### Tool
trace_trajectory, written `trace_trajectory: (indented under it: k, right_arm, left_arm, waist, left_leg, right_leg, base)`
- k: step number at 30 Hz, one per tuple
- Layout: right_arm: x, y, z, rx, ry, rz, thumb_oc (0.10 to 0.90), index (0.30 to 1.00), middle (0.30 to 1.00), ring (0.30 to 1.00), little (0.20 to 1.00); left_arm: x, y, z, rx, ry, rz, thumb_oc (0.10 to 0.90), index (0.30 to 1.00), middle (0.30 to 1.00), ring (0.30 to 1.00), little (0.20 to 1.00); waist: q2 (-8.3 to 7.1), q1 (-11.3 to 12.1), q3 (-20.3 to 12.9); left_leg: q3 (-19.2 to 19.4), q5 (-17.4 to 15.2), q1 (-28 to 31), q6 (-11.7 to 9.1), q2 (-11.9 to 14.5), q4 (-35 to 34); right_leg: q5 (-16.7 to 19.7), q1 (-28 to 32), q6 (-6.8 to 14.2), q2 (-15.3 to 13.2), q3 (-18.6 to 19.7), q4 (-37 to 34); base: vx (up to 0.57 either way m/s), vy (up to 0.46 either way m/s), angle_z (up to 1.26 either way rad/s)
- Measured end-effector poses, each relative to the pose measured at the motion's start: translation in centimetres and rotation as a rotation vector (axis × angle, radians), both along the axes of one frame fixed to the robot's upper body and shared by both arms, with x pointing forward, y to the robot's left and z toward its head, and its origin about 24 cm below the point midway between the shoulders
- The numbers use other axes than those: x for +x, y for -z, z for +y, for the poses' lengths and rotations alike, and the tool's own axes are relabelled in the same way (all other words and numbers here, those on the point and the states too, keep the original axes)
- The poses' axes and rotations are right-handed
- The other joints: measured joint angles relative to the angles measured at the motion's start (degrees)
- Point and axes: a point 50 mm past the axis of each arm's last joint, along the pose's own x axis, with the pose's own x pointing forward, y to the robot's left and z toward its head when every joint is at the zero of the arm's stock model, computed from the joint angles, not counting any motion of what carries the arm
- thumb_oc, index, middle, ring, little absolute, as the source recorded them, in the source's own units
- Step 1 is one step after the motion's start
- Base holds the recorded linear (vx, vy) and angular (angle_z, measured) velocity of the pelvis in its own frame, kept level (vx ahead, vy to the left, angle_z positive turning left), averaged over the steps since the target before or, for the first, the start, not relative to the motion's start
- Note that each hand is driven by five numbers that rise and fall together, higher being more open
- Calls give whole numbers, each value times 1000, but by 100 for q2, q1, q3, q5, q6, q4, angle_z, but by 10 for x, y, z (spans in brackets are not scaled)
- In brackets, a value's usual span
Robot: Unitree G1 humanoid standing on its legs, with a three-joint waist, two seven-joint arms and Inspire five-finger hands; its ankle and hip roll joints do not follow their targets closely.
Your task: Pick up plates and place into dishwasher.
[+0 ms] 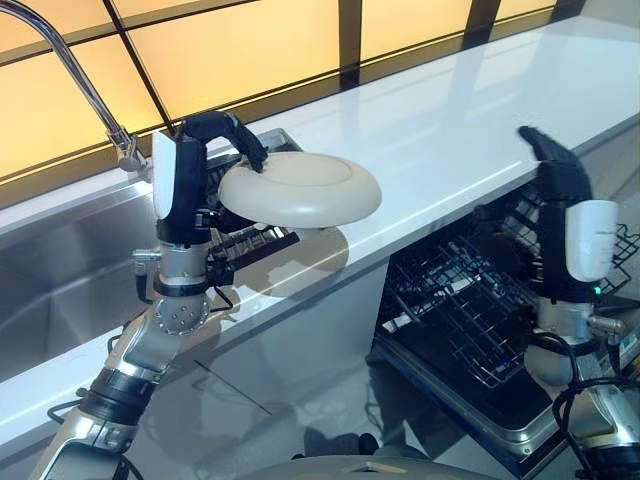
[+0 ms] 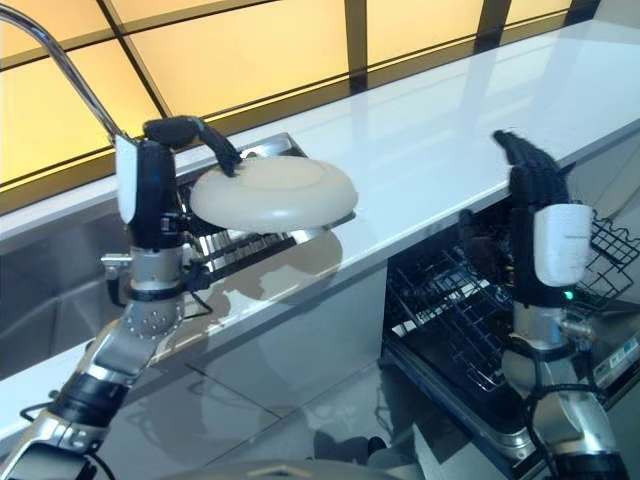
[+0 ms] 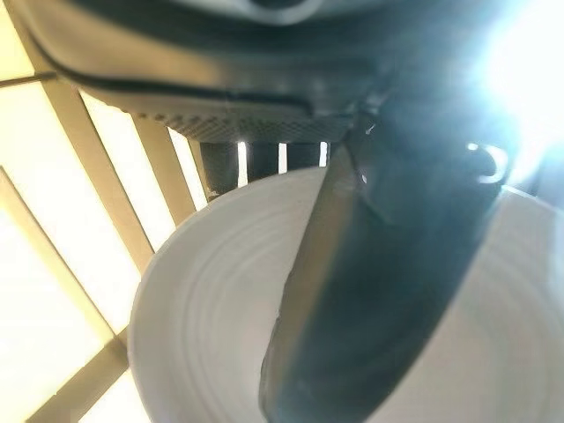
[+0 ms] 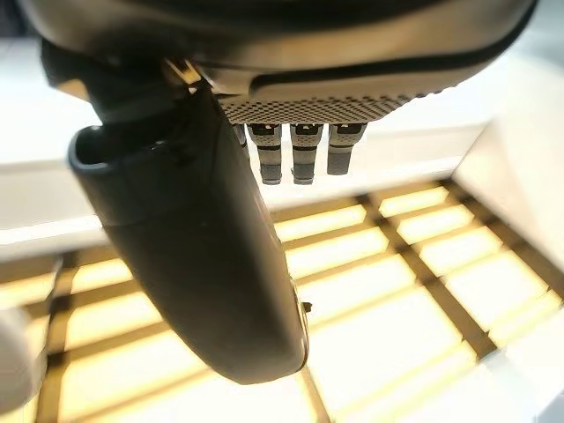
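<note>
Plate (image 1: 300, 189), cream and round, held level above the white bench (image 1: 470, 130) beside the sink (image 1: 60, 270), pinched at its rim by left hand (image 1: 205, 150), fingers curled over the edge. Looks stiff, smooth, breakable, likely slippery; best gripped at the rim. Right hand (image 1: 560, 200) raised over the dishwasher rack (image 1: 450, 300), fingers straight, holding nothing.

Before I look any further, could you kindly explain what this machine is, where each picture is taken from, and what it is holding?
This is a humanoid robot with two arms. Two pictures come from its head, looking down; two come from cameras on its wrists. Its left hand holds a round cream plate by the rim, thumb underneath, lifted above the white countertop beside the steel sink. The left wrist picture shows that plate up close. Its right hand is raised with straight fingers, holding nothing, over the open dishwasher's black wire rack.
</note>
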Motion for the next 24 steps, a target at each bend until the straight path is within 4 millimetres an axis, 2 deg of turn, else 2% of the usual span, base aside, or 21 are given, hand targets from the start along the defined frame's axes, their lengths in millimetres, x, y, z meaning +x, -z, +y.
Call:
trace_trajectory:
  k: [5, 19, 24]
  right_arm:
    - [10, 8, 6, -60, -50, 110, 800, 900, 900, 900, 900]
    - [14, 9, 16, -73, -112, 140, 800, 900, 900, 900, 900]
    - [18, 3, 19, -74, -131, 113, 800, 900, 900, 900, 900]
  left_arm:
    - [6, -12, -12, -7, 65, -27, 100, 300, 300, 300, 200]
    - [7, -13, -12, -2, 70, -22, 100, 300, 300, 300, 200]
    - [7, -12, -14, 13, 74, -7, 100, 300, 300, 300, 200]
  waist:
    - [-44, 97, 11]
    - [-90, 113, 11]
    - [-90, 121, 11]
  left_leg:
    - [-49, 0, 31, 1, -5, 0]
    - [-75, -2, 52, 5, -10, 0]
    - [-77, -2, 55, 5, -11, 0]
  right_leg:
    - [-6, 50, 6, -4, -40, -1]
    - [-15, 81, 17, -9, -60, -1]
    - [-15, 85, 17, -10, -62, -2]
  base:
    - [-9, -17, 5]
    - [0, -1, 0]
    - [0, 0, 0]
